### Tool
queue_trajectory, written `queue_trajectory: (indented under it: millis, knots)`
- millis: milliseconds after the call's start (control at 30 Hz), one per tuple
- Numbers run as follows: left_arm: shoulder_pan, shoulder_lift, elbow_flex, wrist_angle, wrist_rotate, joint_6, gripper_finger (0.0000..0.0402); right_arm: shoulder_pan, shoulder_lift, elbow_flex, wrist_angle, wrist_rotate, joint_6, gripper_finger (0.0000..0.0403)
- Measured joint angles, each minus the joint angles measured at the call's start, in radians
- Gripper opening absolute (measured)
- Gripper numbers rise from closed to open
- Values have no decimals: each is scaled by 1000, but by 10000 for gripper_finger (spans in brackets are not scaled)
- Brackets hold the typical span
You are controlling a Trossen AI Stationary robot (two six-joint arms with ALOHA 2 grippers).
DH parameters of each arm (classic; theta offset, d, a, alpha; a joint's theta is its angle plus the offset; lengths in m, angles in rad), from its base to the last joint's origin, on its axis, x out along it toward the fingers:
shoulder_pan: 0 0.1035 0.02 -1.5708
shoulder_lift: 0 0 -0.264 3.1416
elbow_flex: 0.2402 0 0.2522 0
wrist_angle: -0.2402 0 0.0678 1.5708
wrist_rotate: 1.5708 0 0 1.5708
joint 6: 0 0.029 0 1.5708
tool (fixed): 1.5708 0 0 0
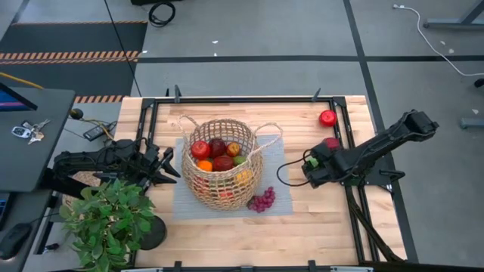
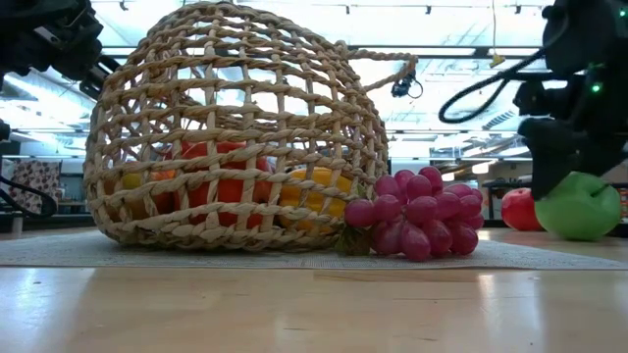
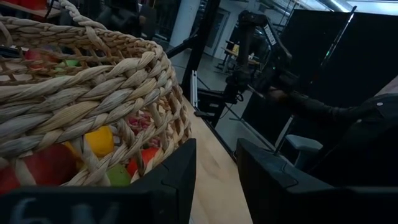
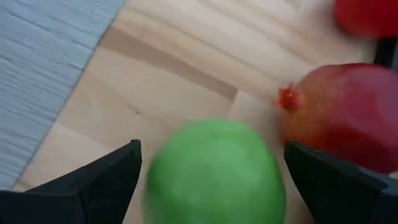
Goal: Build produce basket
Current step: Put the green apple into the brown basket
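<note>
Right fingers spread around a green fruit, right of the basket

From above, the basket [image 1: 221,162] sat upright on its mat, grapes [image 1: 262,200] touching it, left gripper [image 1: 160,168] beside it, fingers part-closed, empty. Right wrist: fingers [image 4: 93,180] released, flanking the green fruit [image 4: 214,171]; best centre it before closing.

Green fruit [image 4: 214,171] blurred in right wrist view, cut by frame edge — exact kind unreadable. Dark red fruit [image 4: 342,118] cut at edge, red one [image 4: 367,15] mostly out of frame. Produce low in basket [image 2: 235,137] half-hidden behind weave; right gripper [image 1: 308,168] masked by own arm from above — left gripper [image 1: 168,168] fingers small but readable there.
</note>
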Motion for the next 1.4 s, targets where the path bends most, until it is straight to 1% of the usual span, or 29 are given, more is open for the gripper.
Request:
queue_trajectory:
  millis: [100, 200, 300, 667, 800, 1067, 1400]
  knots:
    - [0, 0, 0, 0, 0, 0, 121, -1, 29, -3, 10, -31, 0, 398]
    - [0, 0, 0, 0, 0, 0, 121, -1, 57, -3, 66, -91, -16, 396]
    - [0, 0, 0, 0, 0, 0, 121, -1, 78, -2, 140, -116, -54, 396]
    - [0, 0, 0, 0, 0, 0, 121, -1, 141, -2, 198, -115, -47, 395]
    - [0, 0, 0, 0, 0, 0, 121, -1, 158, -2, 202, -137, -45, 388]
    - [0, 0, 0, 0, 0, 0, 121, -1, 163, -2, 204, -146, -45, 364]
    - [0, 0, 0, 0, 0, 0, 121, -1, 159, 4, 224, -140, -50, 360]
